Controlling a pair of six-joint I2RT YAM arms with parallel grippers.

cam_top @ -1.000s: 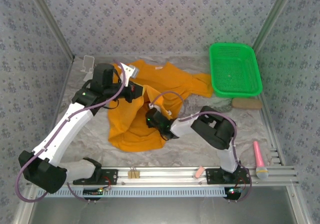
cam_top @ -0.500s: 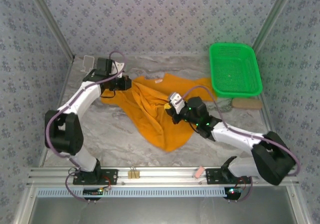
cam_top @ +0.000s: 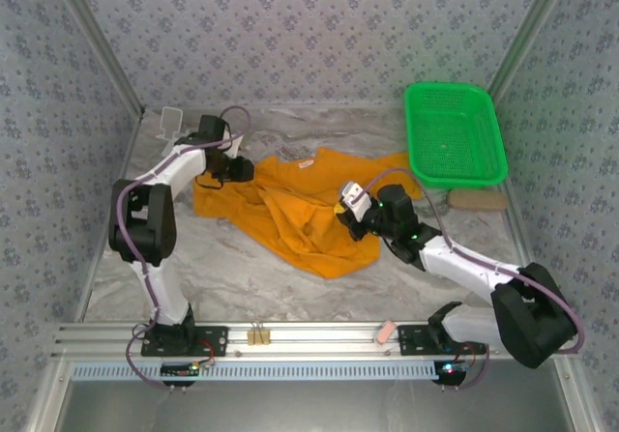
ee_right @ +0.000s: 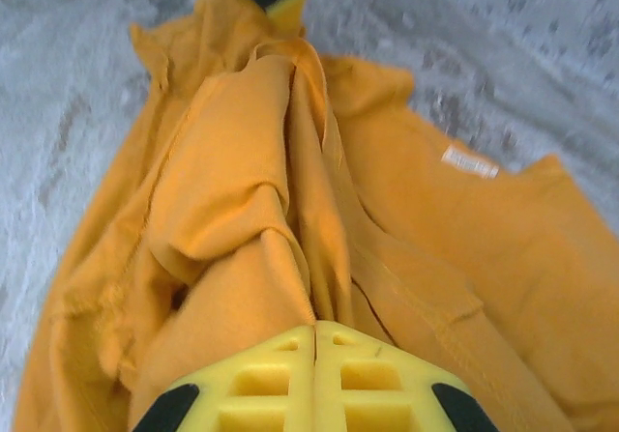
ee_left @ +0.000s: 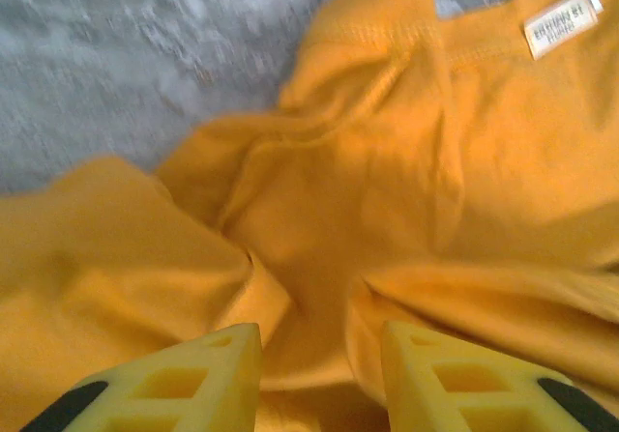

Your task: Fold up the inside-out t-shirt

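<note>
Well, the t-shirt [cam_top: 290,215] lies in the middle of the table [cam_top: 222,268]. It is orange and all bunched up, with lots of folds and wrinkles, and not folded neatly. Its little white neck tag [cam_top: 306,163] shows near the far edge.

The left gripper [cam_top: 240,169] sits at the far left end of the shirt. From the left wrist, its yellow fingers [ee_left: 193,369] stand apart over the cloth and pinch nothing.

The right gripper [cam_top: 346,212] is on the right side of the shirt. From the right wrist, its fingers [ee_right: 271,369] are pressed tight together, and a ridge of orange cloth runs right up into them. The right arm covers part of the shirt's right side.

A green basket [cam_top: 445,86] sits in the far right corner, right up against the shirt. A flat tan thing [cam_top: 479,200] lies just in front of it. A pink toy microphone [cam_top: 503,306] lies by the near right edge.
</note>
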